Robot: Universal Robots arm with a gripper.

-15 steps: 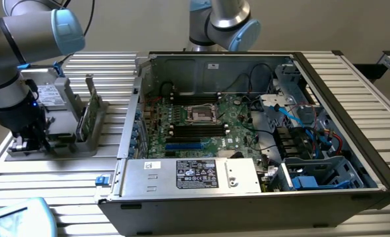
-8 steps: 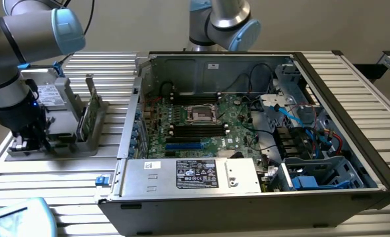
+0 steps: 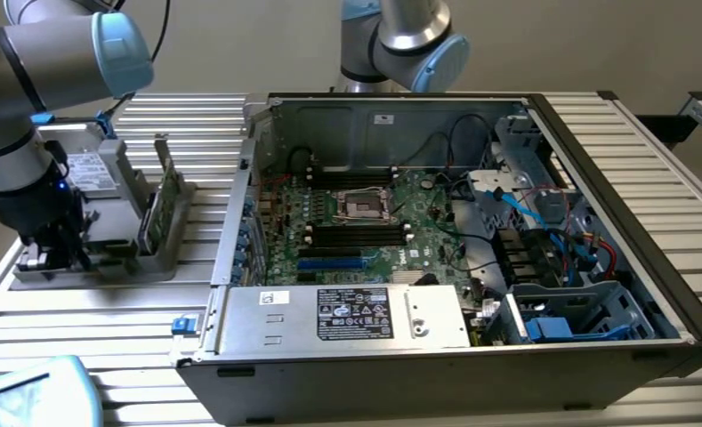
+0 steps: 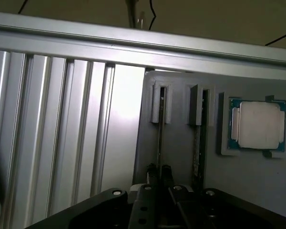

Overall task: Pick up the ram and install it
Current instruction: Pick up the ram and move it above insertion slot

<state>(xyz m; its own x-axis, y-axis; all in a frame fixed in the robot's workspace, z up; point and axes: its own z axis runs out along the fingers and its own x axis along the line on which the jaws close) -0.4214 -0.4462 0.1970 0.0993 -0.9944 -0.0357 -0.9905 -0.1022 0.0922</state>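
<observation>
**A:** What took up most of the scene?

**B:** A ribbed aluminium table, all long parallel grooves, with the matte grey holder resting on it. To the exterior view's right of the holder stood an open computer case. It was boxy sheet metal with a green motherboard inside.

**A:** And the robot?

**B:** An arm of round silver tubes and pale blue caps reached down over one end of the holder.

**A:** What did the holder carry?

**B:** A square processor, with a dull silver lid on a green rim, lay flat in the holder's recess. Just beside it a second stick stood on edge in a slot. The ram, a thin dark strip seen edge-on, stood in the holder's slot farthest from the processor. One end of it sat in a pale squared post.

**A:** The gripper?

**B:** It was black, angular and bolted. Its fingertips were pressed together on the ram's other end, pinching the thin edge between them.
</observation>
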